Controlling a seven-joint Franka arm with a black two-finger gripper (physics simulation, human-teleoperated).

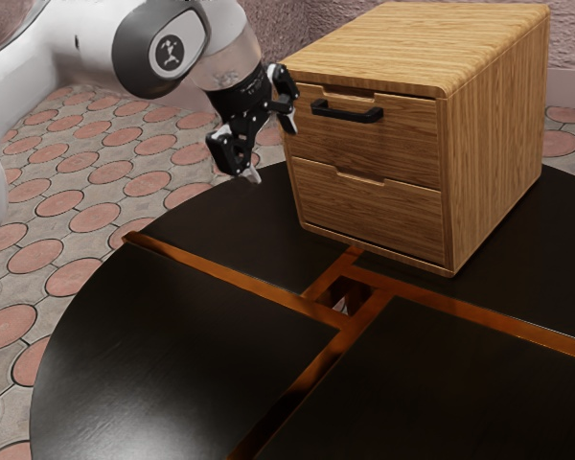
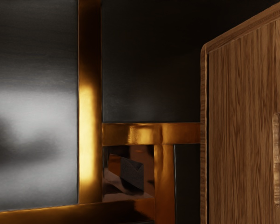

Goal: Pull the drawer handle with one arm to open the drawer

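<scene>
The black two-finger gripper [image 1: 270,146] hangs at the front corner of the wooden drawer cabinet [image 1: 489,144], its fingers spread apart with nothing between them. The black drawer handle [image 1: 347,111] sits just beside the gripper, past its upper finger, not touched. It is mounted on the top drawer [image 1: 402,134], whose front lies flush with the cabinet. The lower drawer [image 1: 374,206] sits below the gripper's level. Under the hand spreads the dark round table [image 1: 192,355], crossed by copper strips [image 1: 268,292]. In the wrist view the cabinet's wood front [image 2: 242,140] stands close by.
</scene>
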